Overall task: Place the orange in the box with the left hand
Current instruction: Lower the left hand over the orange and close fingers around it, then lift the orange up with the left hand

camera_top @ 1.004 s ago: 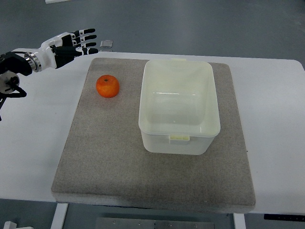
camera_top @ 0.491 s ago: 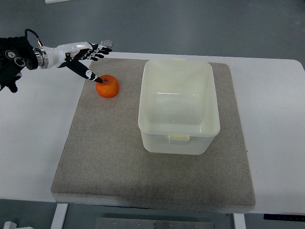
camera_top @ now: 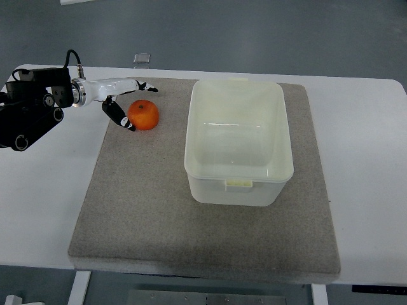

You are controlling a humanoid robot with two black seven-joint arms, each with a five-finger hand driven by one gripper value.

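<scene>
One orange (camera_top: 144, 115), one box (camera_top: 238, 141); left hand (camera_top: 124, 100) seemingly cups the orange.

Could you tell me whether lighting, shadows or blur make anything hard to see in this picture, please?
Top view: light is soft and even; the orange casts only a faint shadow on the mat. The box shows mild sheen on its translucent walls, no harsh glare. All is sharp, though the left hand and its dark fingertips look small.

Orange (camera_top: 144, 115) bright orange, box (camera_top: 238, 143) pale cream translucent, mat (camera_top: 152, 210) grey-brown speckled felt, tabletop (camera_top: 44, 190) white, left hand (camera_top: 124, 95) white with black fingertips (camera_top: 130, 126), arm housing black.
</scene>
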